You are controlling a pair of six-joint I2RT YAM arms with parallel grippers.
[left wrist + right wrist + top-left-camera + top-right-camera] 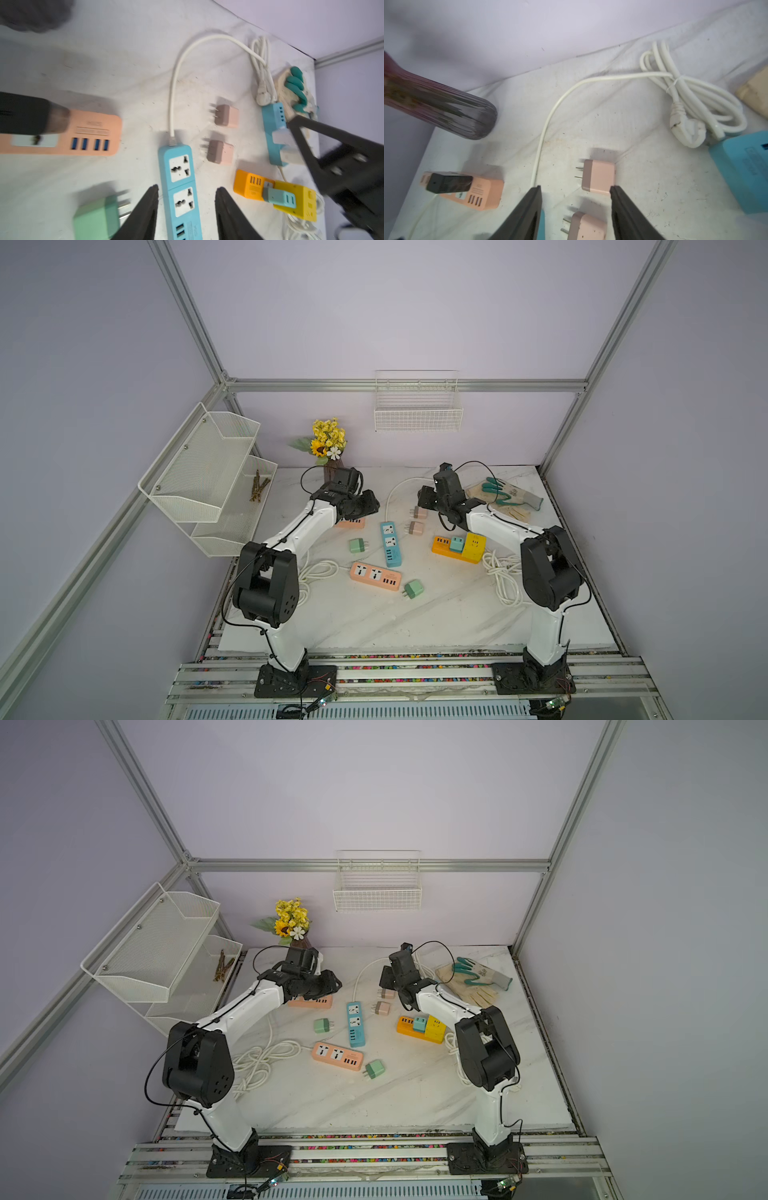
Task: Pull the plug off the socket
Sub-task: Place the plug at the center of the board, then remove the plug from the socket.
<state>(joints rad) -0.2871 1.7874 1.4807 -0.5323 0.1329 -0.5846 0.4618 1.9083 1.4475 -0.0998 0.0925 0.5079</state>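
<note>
Left jaws and right jaws hang open, empty. The teal plug [457, 544] stands in the orange power strip [439, 548], which lies left-right, near and right of the right jaws; the right arm [498, 526] is closer.

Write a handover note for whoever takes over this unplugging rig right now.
Left claw: open, empty, above the blue strip, whose sockets are free.
Right claw: open, empty, over the pink plugs.
Done: pink plugs and green plugs lie loose.
Left: teal plug and yellow adapter sit in the orange strip; white plugs sit in a second blue strip.
</note>
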